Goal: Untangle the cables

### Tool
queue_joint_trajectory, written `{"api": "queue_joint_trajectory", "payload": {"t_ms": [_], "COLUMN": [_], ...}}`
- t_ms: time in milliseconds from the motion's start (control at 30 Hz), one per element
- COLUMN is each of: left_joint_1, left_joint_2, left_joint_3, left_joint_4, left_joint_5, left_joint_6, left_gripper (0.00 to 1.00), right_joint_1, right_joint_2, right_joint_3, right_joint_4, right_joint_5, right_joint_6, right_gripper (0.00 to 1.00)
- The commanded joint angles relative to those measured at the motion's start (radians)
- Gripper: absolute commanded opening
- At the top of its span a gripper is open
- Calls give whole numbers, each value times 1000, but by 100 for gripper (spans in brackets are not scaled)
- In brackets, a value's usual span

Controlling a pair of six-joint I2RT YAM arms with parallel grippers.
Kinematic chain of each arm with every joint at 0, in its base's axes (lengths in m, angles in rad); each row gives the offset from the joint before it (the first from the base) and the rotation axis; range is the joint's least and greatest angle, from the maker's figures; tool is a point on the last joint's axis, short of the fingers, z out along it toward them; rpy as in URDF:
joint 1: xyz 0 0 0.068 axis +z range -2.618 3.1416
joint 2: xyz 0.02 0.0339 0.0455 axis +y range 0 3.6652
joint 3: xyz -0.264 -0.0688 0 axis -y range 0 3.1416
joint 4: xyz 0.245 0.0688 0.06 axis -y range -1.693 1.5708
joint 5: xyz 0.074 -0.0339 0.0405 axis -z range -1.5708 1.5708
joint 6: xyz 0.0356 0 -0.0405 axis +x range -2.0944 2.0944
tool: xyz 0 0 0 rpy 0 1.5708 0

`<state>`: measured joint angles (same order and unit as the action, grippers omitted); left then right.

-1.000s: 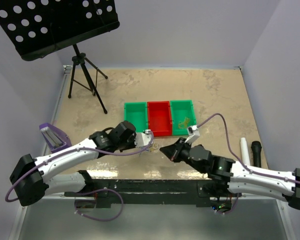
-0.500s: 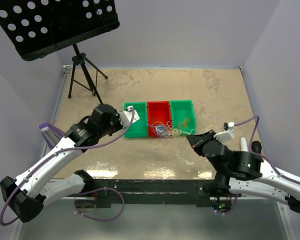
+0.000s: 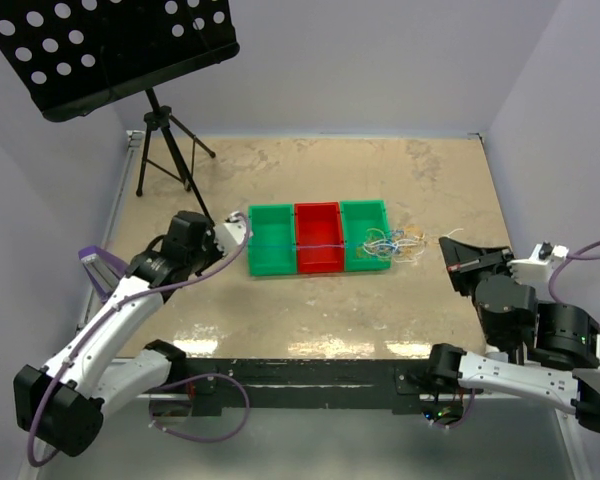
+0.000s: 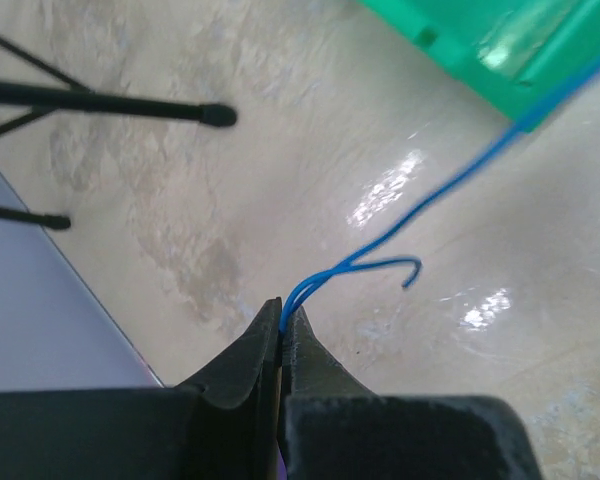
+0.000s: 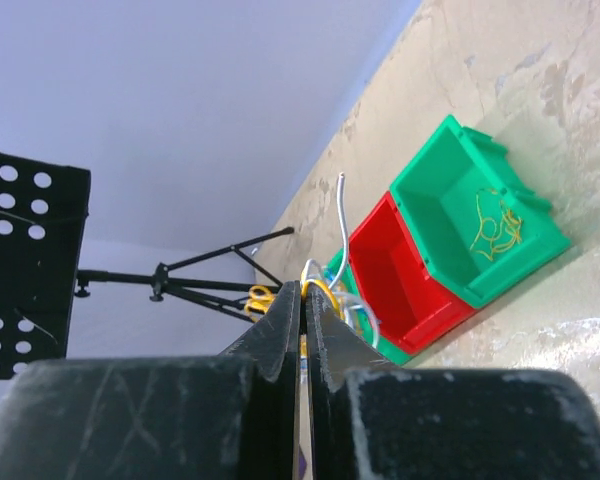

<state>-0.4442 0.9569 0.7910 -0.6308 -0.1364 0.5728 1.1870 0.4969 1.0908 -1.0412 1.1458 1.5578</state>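
1. Pulling apart is what both arms have just been doing. The black two-finger left gripper (image 4: 281, 305) and the black two-finger right gripper (image 5: 302, 290) were nose to nose at lower centre of the overhead view a second ago. They are now sitting at middle left and middle right.
2. Left claw is staying pinched fully closed on the hair-thin blue wire (image 4: 450, 185), which is running taut toward the upper right of its wrist view.
3. Right claw is likewise clamping tight, with yellow-gold and white strands (image 5: 320, 285) looping out at its tips.
4. The curly tangle of thin wires (image 3: 392, 245) is now hanging over the right edge of the right-hand green plastic bin (image 3: 363, 206). It has travelled there from in front of the red plastic bin (image 3: 318, 268). The blue wire is stretching across all the bins, so the knot is probably loosening but not yet undone.
5. Farther back, a separate yellow-gold curl (image 5: 495, 225) is lying inside that green bin.
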Motion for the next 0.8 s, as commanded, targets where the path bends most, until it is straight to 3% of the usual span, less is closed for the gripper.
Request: {"api": "queue_joint_trajectory", "payload": {"t_ms": [0, 267, 433, 633, 767], "left_joint_1": [177, 360, 413, 630, 680], "left_joint_2": [45, 91, 146, 239, 284], "left_joint_3": [-18, -46, 49, 161, 252], "left_joint_4": [39, 109, 98, 77, 24], "left_joint_5": [52, 101, 178, 305, 388], "left_joint_6": [88, 214, 193, 205, 185], "left_gripper": [0, 0, 0, 0, 0], "right_joint_1": [3, 2, 0, -30, -30], "right_joint_2": [-17, -54, -18, -55, -37], "right_joint_3": [67, 175, 202, 337, 385], "right_joint_4": [-34, -33, -36, -1, -28], "right_joint_5": [152, 244, 246, 299, 301], "right_joint_6": [-51, -166, -238, -385, -406], "right_gripper": [0, 0, 0, 0, 0]}}
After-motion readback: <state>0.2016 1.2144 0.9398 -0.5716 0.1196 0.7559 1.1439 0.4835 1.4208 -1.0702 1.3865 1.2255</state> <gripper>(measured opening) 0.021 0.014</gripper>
